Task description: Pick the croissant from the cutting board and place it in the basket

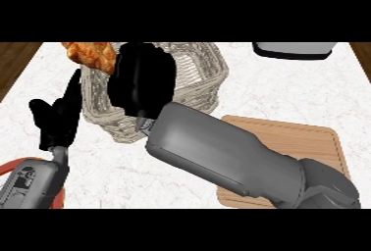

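Croissant [90,55] sits at the upper left, held up over the far-left rim of the basket [196,73], with the right robot hand [141,78] reaching across from the lower right. That hand's back faces the view and its fingers curl toward the pastry, so it appears to have hold of the croissant at the end nearest the hand; the contact itself is hidden behind the hand. The croissant lies to the hand's left and a little beyond it, its long axis running slantwise from upper left to lower right, roughly along the rim it hangs over.

The cutting board [304,142] lies on the counter [290,93] at the lower right, partly under the right forearm, and no croissant shows on it. The pick looks done, and the placing is what remains.

What the coming move turns on: the croissant hangs at or just outside the basket's left edge, while the open hollow lies to its right, under and behind the hand. A short shift back to the right, then a lowering, should put it inside.

The left robot hand [58,117] stands upright beside the basket's left wall, fingers straight, holding nothing, resting.
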Action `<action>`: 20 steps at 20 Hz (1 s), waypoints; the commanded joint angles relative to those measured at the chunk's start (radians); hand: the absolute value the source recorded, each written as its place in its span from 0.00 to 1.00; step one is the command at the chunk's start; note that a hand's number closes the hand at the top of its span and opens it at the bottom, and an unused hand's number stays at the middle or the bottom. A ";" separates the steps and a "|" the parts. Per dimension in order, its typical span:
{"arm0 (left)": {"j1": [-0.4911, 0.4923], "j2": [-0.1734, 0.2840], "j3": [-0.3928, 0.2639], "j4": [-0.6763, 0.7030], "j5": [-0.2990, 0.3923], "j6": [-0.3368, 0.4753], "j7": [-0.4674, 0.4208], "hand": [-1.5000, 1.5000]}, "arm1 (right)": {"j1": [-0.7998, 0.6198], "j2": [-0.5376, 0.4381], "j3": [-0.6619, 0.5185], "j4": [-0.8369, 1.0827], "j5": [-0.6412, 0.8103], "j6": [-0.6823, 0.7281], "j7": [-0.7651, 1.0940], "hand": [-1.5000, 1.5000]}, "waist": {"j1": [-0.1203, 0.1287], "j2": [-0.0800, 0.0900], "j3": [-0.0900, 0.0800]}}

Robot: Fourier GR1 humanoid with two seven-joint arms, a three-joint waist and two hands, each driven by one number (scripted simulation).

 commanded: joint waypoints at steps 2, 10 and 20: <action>0.032 -0.034 -0.006 0.019 -0.017 0.020 -0.032 0.50 | 0.003 0.006 0.033 0.088 -0.085 -0.010 0.106 1.00 | -0.019 0.002 0.000; 0.039 0.023 0.048 -0.005 0.003 -0.044 -0.008 0.50 | 0.032 0.006 0.022 0.197 -0.220 -0.096 -0.087 1.00 | -0.031 0.001 0.002; 0.044 0.001 0.050 -0.005 -0.017 -0.020 -0.006 0.50 | -0.097 -0.043 0.242 0.368 -0.093 0.217 -0.200 1.00 | -0.043 -0.012 -0.002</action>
